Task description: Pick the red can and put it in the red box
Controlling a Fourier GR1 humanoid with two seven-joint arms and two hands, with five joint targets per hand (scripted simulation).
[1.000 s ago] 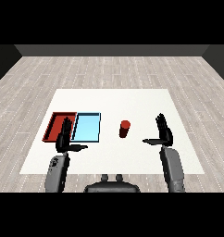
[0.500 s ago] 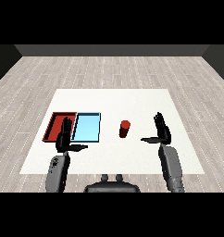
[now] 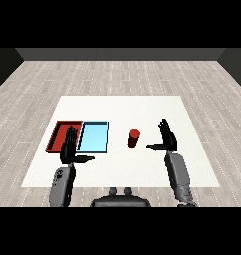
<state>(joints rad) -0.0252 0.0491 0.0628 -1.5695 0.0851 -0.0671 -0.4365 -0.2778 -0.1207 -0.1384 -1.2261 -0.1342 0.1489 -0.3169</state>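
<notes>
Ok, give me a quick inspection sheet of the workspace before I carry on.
Surface: white table, bare around the things.
Job's things: red can upright on the table, right of both trays, untouched; red tray at far left, nothing seen in it.
Clutter: light blue tray beside the red tray, between it and the can.
Hands: left hand open, over the red tray's near edge; right hand open, right of the can, apart from it.
Cables: nothing seen.
Surroundings: grey plank floor, dark wall behind.

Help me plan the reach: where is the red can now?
In the head view the red can stands upright mid-table, between the light blue tray and the open right hand, touching neither.
</notes>
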